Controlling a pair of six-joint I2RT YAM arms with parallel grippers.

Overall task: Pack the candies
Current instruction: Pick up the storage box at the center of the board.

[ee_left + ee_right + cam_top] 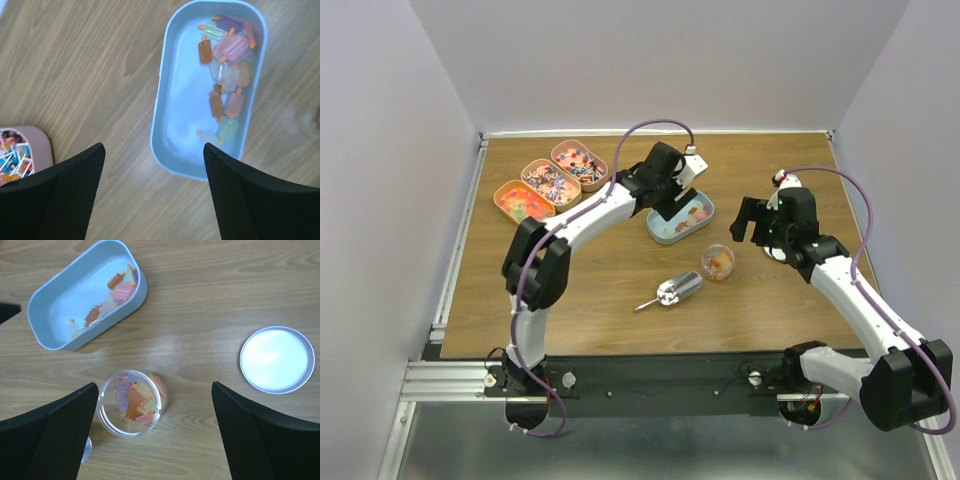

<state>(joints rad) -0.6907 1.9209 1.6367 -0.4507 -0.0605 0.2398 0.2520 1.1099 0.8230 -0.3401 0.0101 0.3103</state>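
The jar [103, 407] is part-filled with candies [135, 407], more lie in the blue tin [60, 300], its lid [276, 359] is off, and the left end effector [154, 150] and right end effector [154, 387] stand apart, empty.

No lettering, label, brand or number could be read in any view: the blue tin [159, 100], the candies [230, 47] in it, the clear jar [101, 407] and the white lid [276, 359] (all seen from above) showed no legible marks.

light: bright, even, overhead | shadows: soft, faint | glare: sheen inside blue tin [181, 107] | focus: candies [227, 65] sharp
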